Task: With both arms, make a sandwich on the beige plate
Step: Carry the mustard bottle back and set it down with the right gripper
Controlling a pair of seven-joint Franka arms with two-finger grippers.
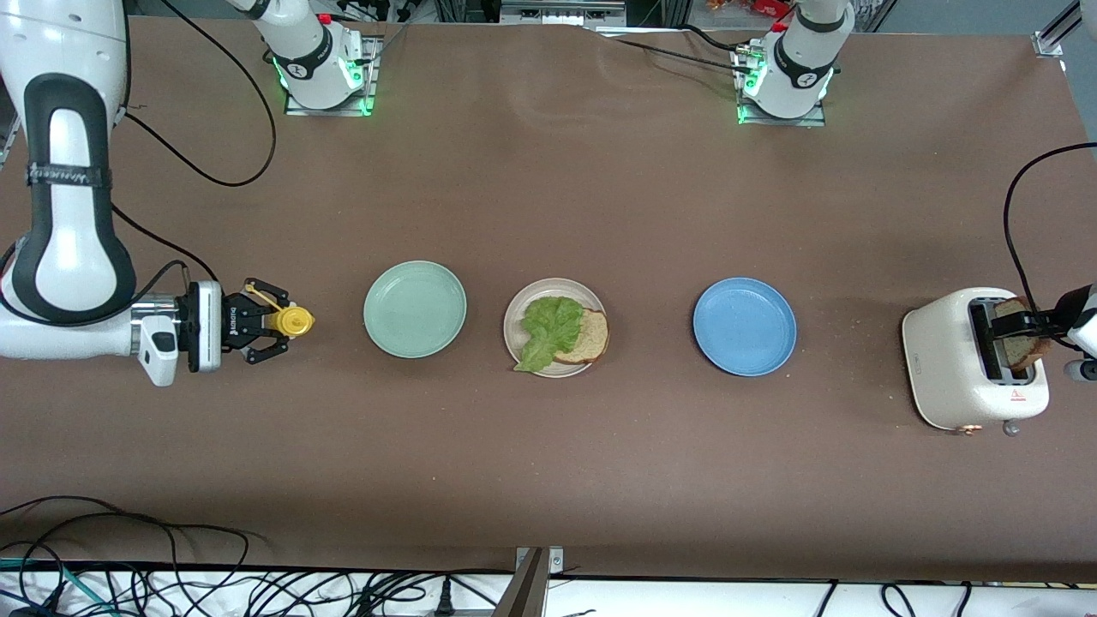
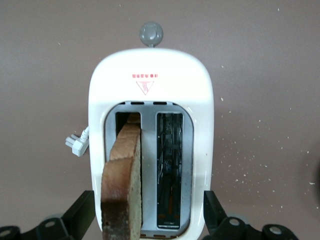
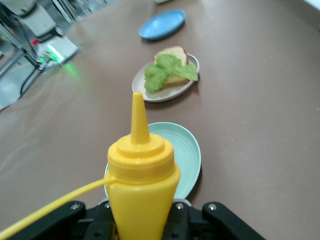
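My right tool (image 1: 278, 323) is closed on the yellow squeeze bottle (image 1: 294, 321), holding it over the table (image 1: 548, 480) at the right arm's end, beside the mint-green plate (image 1: 415, 308).

The beige plate (image 1: 517, 330) sits mid-table between the mint-green plate and the blue plate (image 1: 744, 326). On it I see one bread slice (image 1: 590, 336), with the lettuce leaf (image 1: 548, 330) lying over most of it and hanging past the rim on the side nearer the front camera.

My left tool (image 1: 1028, 330) is at the white toaster (image 1: 943, 368), at the left arm's end of the table. The second bread slice (image 2: 122, 185) stands tilted, partly up out of one toaster slot; the other slot is bare. The tool's fingers (image 2: 82, 212) stand wide, one on each side of the toaster's top, apart from the slice and not gripping it.
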